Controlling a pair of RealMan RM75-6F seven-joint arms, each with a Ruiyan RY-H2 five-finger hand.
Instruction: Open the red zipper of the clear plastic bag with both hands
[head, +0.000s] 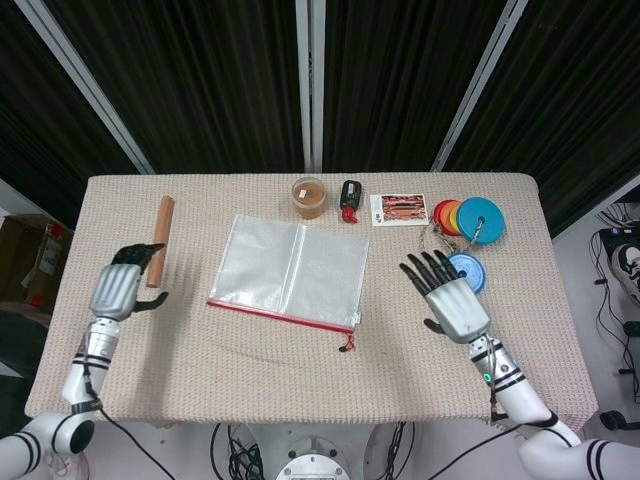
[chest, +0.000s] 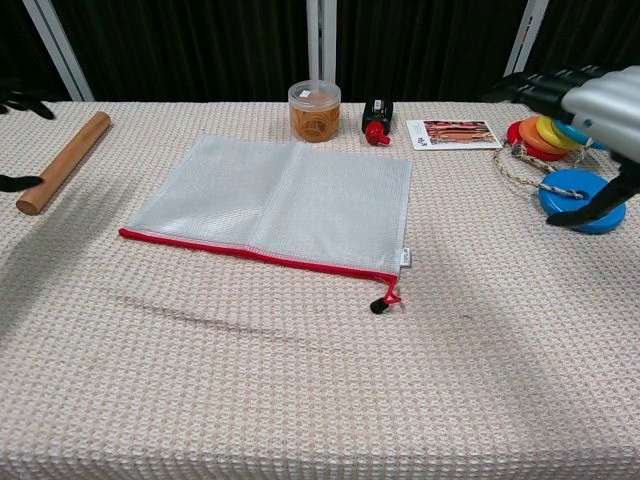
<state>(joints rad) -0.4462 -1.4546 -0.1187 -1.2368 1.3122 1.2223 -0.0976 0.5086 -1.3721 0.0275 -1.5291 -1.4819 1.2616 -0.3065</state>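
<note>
Between the two hands, well apart from each, the clear plastic bag (head: 291, 273) lies flat on the woven surface (head: 300, 370). Its red zipper (head: 282, 311) runs along the edge nearest the robot, with a small dark pull (chest: 379, 305) on a short red cord at the end closer to the right hand.

The left hand (head: 118, 291) hovers off the bag's far-left side, just beside a wooden rolling pin (head: 158, 240). It holds nothing, with fingers that look partly curled and the thumb out. The right hand (head: 452, 301) hovers off the bag's right side, fingers spread and empty, near a stack of coloured discs (head: 462, 217) and a blue disc (head: 466, 271) on a cord.

The bag looks thin, light and floppy, with a fine mesh texture. It would likely slide on the cloth and buckle if tugged from one end only. The sensible holds, judging from here, are a pinch on the pull with the right hand and a pinch on the zipper's opposite corner with the left hand, so the track stays taut. The pull is small and sits low against the cloth, so catching it calls for a fine fingertip pinch. The film itself seems slippery; the stiffer zipper tape gives firmer purchase.

Behind the bag stand a small jar (head: 309, 196), a dark bottle and a card (head: 399, 210).
</note>
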